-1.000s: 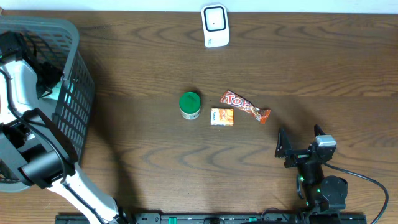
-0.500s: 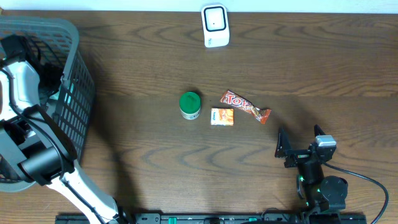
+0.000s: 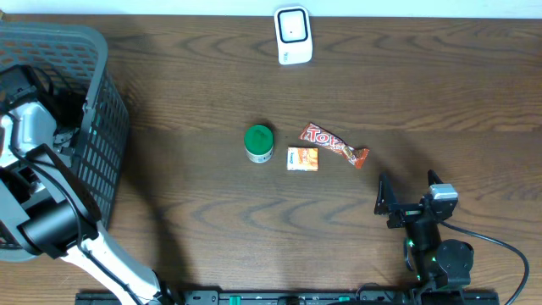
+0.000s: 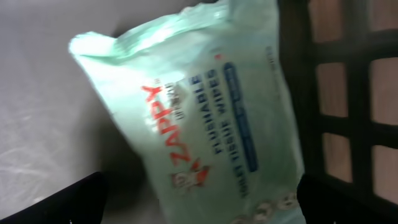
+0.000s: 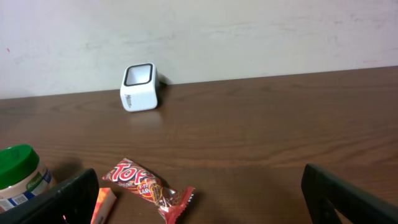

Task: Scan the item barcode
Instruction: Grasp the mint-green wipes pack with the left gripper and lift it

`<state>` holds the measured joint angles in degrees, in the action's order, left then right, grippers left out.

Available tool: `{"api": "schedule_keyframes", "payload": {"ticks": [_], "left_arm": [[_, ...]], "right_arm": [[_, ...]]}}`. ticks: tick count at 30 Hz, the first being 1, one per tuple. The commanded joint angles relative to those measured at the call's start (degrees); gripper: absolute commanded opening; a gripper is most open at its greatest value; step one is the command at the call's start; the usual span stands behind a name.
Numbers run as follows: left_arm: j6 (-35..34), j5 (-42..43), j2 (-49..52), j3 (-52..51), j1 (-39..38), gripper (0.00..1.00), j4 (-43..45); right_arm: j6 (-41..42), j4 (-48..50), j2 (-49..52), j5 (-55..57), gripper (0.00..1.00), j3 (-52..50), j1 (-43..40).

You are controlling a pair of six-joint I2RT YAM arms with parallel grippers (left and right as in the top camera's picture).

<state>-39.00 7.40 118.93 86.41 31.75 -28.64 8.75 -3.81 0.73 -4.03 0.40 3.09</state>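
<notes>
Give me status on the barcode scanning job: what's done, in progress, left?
Done: possibly one item; a wipes pack lies in the basket, scan unconfirmed. In hand: nothing; left end effector open over the pack, right end effector open, empty. Left: jar, orange packet and candy bar lie on the table, apart from the scanner.

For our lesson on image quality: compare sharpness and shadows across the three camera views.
Left wrist view: the wipes pack looks soft and smeared, large lettering readable; overhead view: crisp, evenly lit, a soft shadow beside the basket; right wrist view: sharp, the scanner faintly mirrored in the tabletop.
</notes>
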Motion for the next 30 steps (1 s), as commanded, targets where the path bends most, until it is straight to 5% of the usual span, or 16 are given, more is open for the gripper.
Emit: {"api": "schedule_keyframes", "payload": {"ticks": [1,6,8,12,18,30], "left_arm": [[-0.8,6.4,4.7,-3.4,-0.2,0.98,-0.1],[-0.8,8.5,7.9,-3.4,-0.2,0.99,0.2],[-0.8,9.4,8.6,-3.4,-0.2,0.82,0.3],[-0.7,9.7,8.7,-3.4,-0.1,0.27,0.3],[-0.7,9.8,6.4,-3.4,0.5,0.12,-1.8],[0.9,9.5,-15.7,-3.3,2.7,0.09,-6.9]], "right_arm": [[0.6,-0.2,-0.1,0.1,0.99,-0.1,0.3],[0.6,-0.2,-0.1,0.1,0.99,-0.1,0.3],[0.6,-0.2,-0.1,0.1,0.99,-0.1,0.3],[0.6,-0.2,-0.1,0.1,0.99,-0.1,0.3],[0.6,-0.2,-0.1,0.1,0.99,-0.1,0.3],[0.6,-0.2,-0.1,0.1,0.99,-0.1,0.3]]}}
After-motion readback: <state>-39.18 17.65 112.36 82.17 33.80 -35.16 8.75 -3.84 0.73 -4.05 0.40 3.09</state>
